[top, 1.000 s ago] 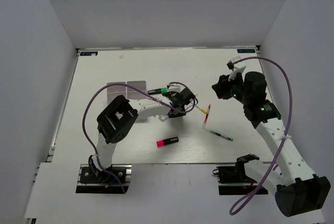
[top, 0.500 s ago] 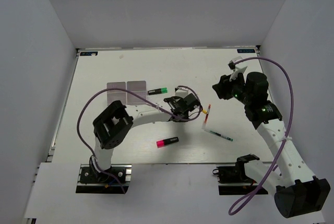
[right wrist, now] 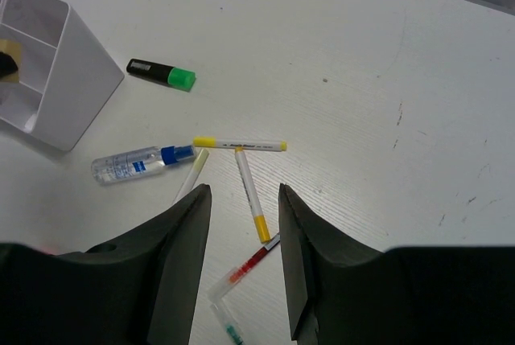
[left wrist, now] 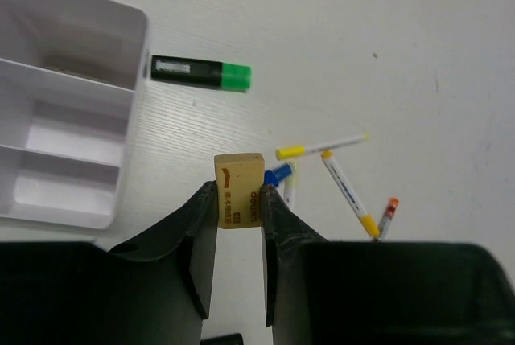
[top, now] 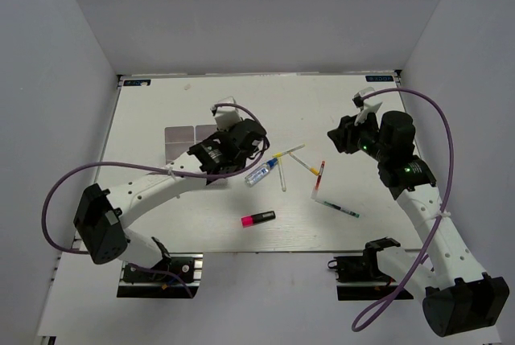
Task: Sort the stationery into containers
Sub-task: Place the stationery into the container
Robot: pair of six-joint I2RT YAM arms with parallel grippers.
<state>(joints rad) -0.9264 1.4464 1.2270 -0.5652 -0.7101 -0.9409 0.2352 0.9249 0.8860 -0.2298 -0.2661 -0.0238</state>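
The left wrist view shows the left gripper [left wrist: 239,194] pinching a small tan rectangular eraser [left wrist: 239,172], right of the white divided plastic tray [left wrist: 127,120]; overhead, the arm [top: 161,188] hides it. The right gripper [right wrist: 243,196] gapes empty.

A robotics lab test cell: a white tabletop [top: 161,104] boxed in by plain white panels [top: 257,15], with the left arm [top: 153,188] and right arm [top: 422,204] bolted at its near edge, trailing purple cables [top: 410,90].

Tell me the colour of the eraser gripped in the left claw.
The eraser is pale tan with dark print; it shows best in the left wrist view.
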